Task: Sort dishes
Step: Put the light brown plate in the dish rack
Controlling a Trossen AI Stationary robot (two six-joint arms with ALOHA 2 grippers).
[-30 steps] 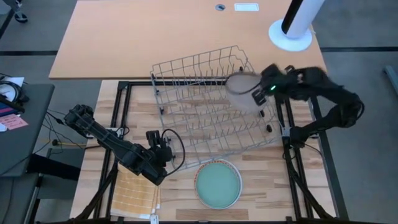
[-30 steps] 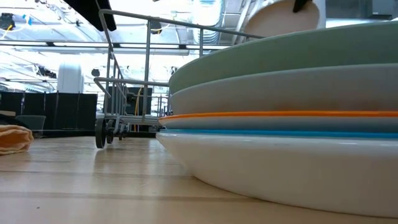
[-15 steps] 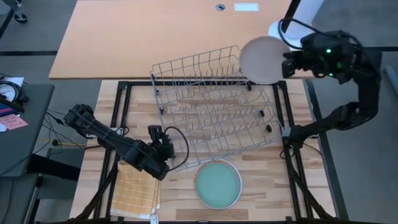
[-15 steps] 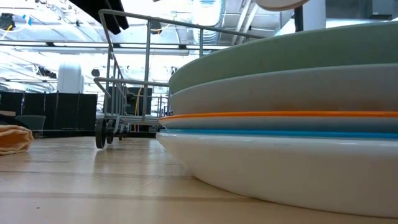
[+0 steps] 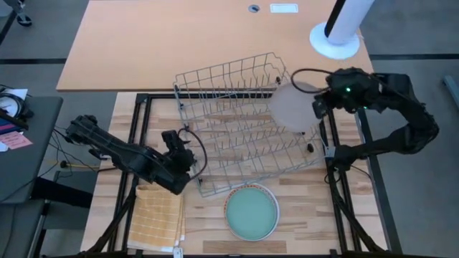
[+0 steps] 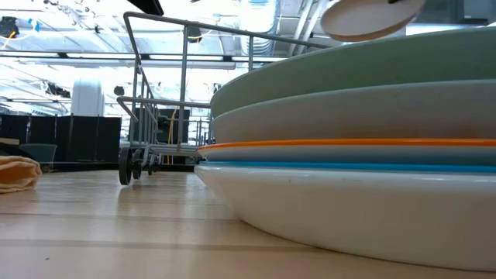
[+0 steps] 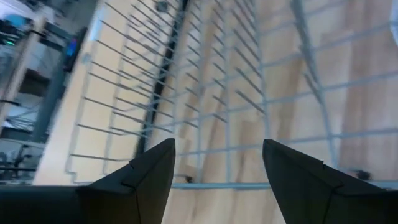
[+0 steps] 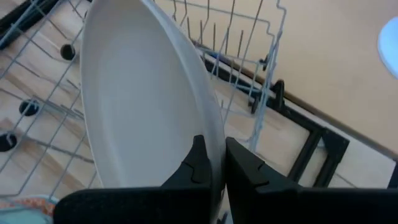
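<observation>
1. Beige-grey plate (image 5: pixel 292 106): held in the air over the right end of the wire rack (image 5: pixel 237 115); the right wrist view shows it tilted on edge above the rack's tines.
2. Right gripper (image 5: pixel 320 107): fingers pinched on the plate's rim, one finger on each face (image 8: pixel 211 163).
3. Stack of plates (image 5: pixel 252 212): rests on the table (image 5: pixel 315 208) just in front of the rack, pale teal-green plate on top. The low view shows grey, orange-edged, blue-edged and white plates beneath it (image 6: pixel 349 155).
4. Left gripper (image 5: pixel 181 147): just beside the rack's left front corner, fingers spread wide, holding nothing (image 7: pixel 217 168).
5. Yellow checked cloth (image 5: pixel 156 221): lies flat on the table beneath the left arm.
</observation>
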